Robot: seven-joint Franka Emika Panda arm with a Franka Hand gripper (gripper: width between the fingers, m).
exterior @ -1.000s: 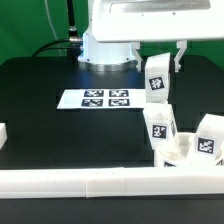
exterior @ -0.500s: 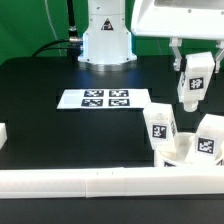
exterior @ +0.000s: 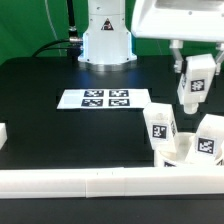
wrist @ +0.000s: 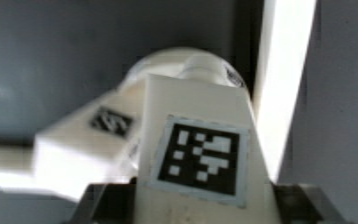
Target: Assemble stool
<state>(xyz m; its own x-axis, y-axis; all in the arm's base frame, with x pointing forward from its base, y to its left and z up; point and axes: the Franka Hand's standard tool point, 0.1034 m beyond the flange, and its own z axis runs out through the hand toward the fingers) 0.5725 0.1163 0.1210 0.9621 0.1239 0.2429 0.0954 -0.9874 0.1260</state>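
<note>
- The claw [exterior: 195,68] is closed on a leg [exterior: 192,90], a finger [exterior: 178,62] on either side of its upper end; in the wrist view the leg [wrist: 197,140] fills the middle, tag facing the camera, with the claw [wrist: 190,208] pinching it at the picture's edge
- That leg hangs roughly upright at the exterior view's right, tag toward the camera, well apart from the other parts and higher than them
- The seat [exterior: 182,152] lies on the black bench [exterior: 60,130] at the exterior view's lower right, just beside the front rail [exterior: 90,182]; much of it is hidden by what stands on it
- Two more legs stand on the seat: one [exterior: 160,123] nearer the middle, one [exterior: 210,136] toward the exterior view's right, both leaning slightly; whether they sit in sockets cannot be told
- The marker board [exterior: 105,99] lies flat on the bench before the arm's base [exterior: 106,40], well apart from the seat
- In the wrist view, white parts beyond the held leg are blurred; one bears a tag [wrist: 108,121]
</note>
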